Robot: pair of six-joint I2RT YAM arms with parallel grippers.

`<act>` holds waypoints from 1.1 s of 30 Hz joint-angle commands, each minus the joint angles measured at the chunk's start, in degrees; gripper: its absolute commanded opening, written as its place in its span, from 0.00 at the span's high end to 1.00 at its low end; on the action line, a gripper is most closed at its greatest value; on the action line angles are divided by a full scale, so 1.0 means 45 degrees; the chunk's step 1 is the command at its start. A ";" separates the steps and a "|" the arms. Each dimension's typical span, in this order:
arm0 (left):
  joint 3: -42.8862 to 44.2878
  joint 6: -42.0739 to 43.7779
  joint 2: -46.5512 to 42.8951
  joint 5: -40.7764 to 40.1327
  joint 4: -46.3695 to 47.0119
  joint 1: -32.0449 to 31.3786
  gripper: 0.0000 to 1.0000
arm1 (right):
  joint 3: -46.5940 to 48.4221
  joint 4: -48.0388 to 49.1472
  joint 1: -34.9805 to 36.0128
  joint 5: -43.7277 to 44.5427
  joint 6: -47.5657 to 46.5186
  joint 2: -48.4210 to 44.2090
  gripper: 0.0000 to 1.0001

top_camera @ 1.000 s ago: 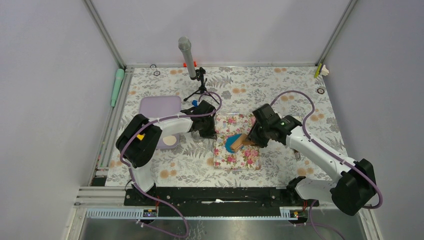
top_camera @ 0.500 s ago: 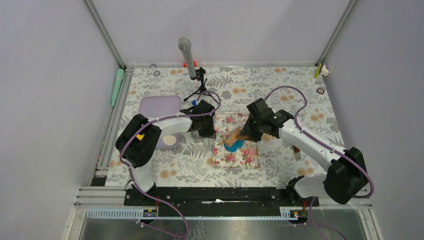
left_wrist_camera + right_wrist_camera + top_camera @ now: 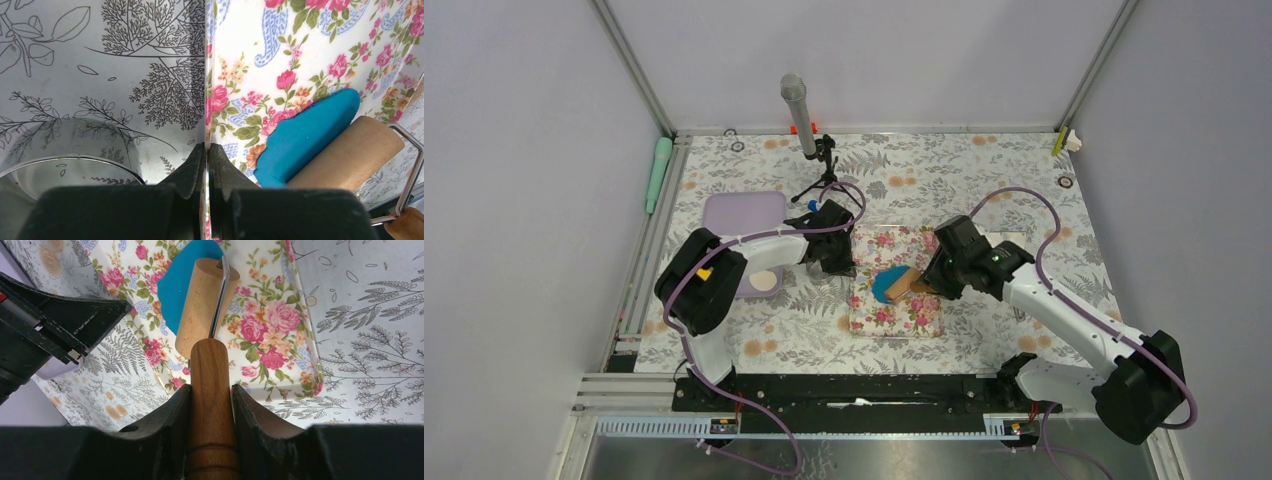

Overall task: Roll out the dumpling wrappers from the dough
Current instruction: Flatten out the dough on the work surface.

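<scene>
- Leaf-print surface (image 3: 984,180) inside plain grey walls, with my two arms reaching in from the near edge.
- My left fingers (image 3: 206,150) are pressed together on the left edge of one floral mat (image 3: 260,45), with its thin rim pinched between them.
- My right fingers (image 3: 210,390) stand partly apart, clamped on the dark wooden handle of one roller (image 3: 201,305), one finger on each side.
- That roller has one pale drum, joined to the handle by a wire frame, and the drum lies on the dough.
- One piece of dough (image 3: 305,132), a flattened bright blue patch, sits near the mat's middle, partly under the drum.
- Farther out I count one lilac tray (image 3: 744,212) left of the mat and one pale disc (image 3: 765,281) beside my left arm.
- At the back is one microphone (image 3: 795,105) on a tripod, and on the left rail one mint-green stick (image 3: 658,172).
</scene>
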 commanded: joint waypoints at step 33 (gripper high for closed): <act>0.0189 0.0116 -0.0407 -0.0013 0.0028 0.0075 1.00 | -0.1317 -0.2708 -0.0044 0.2138 -0.1264 0.2690 1.00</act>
